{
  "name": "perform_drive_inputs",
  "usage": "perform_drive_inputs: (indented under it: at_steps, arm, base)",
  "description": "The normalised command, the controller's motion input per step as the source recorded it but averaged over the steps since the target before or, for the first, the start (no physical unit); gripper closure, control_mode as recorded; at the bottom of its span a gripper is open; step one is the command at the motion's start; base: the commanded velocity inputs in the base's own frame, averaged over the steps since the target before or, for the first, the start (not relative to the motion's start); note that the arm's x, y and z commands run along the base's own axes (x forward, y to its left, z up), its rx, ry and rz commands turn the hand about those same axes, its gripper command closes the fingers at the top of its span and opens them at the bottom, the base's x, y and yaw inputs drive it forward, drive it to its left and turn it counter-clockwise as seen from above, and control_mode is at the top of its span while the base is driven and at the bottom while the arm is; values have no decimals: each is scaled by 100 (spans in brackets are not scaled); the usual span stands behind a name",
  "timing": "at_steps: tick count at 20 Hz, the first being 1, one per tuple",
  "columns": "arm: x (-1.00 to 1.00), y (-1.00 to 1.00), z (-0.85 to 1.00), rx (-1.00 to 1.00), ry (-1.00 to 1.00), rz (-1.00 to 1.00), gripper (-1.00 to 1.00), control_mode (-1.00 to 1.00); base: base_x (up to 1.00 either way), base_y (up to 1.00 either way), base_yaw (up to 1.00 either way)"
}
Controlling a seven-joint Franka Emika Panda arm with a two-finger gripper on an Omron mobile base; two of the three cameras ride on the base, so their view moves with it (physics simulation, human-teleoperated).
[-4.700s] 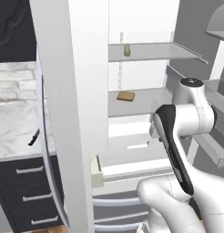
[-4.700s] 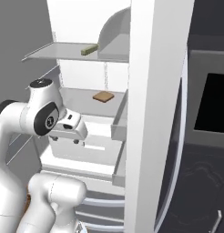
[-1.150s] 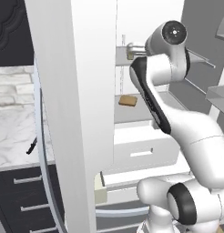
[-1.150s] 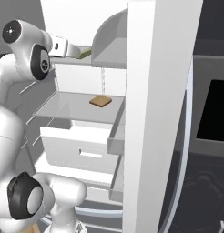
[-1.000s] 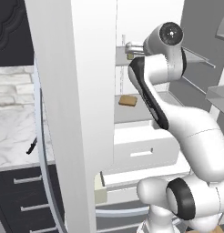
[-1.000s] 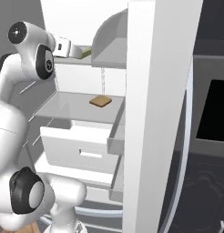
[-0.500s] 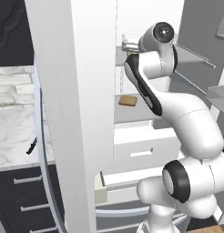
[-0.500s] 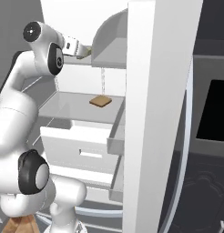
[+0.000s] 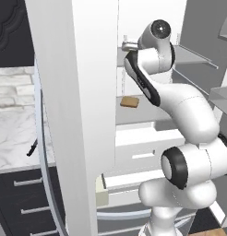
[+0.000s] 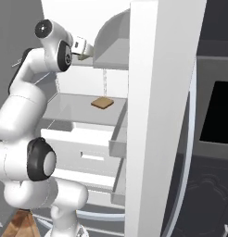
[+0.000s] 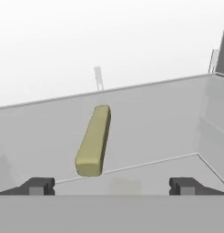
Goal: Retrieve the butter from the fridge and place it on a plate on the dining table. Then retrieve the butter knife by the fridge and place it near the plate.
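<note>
On the upper glass shelf of the tall grey steel fridge [image 9: 74,115] lies the small pale yellow-green stick of butter [image 11: 93,141], end-on toward the two-finger claw [image 11: 111,185], left of centre between its tips. Over the last second the arm has swung its hand up and in to shelf height. Its jaws gape fully wide, holding nothing, so the butter grasp looks next; the slim dark butter knife [image 9: 32,148] waits on the marble counter [image 9: 14,138].
</note>
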Motion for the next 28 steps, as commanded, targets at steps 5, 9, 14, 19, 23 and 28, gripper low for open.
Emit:
perform_drive_inputs:
  at_steps: [5,9,14,19,23,28]
  arm:
    - [24,1,-1,0,9,0,-100,-100]
    - [23,0,0,0,18,0,-100,-100]
    - [26,0,0,0,9,0,-100,-100]
    - [28,0,-14,0,4,0,-100,-100]
    - [34,0,-28,0,2,0,-100,-100]
    - [47,0,-3,-1,11,0,-100,-100]
  base:
    - [0,0,0]
    - [0,0,0]
    - [0,0,0]
    - [0,0,0]
    - [0,0,0]
    - [0,0,0]
